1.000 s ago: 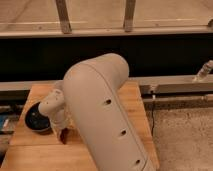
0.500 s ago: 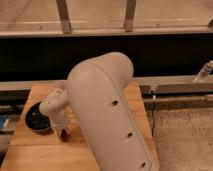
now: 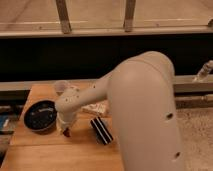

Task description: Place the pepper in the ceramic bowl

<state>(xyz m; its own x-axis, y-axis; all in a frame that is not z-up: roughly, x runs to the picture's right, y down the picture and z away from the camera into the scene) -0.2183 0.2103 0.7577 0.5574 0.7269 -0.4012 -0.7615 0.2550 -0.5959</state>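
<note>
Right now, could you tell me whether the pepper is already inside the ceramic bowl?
No, the pepper is at the tip of the end effector, just right of the ceramic bowl and outside its rim.

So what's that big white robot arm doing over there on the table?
The robot's arm is lifting the pepper off the wooden table. Its gripper is right at the little red pepper, just to the right of the dark ceramic bowl. The pepper is not in the bowl yet. A small pale cup stands behind, and a striped block lies further right.
</note>
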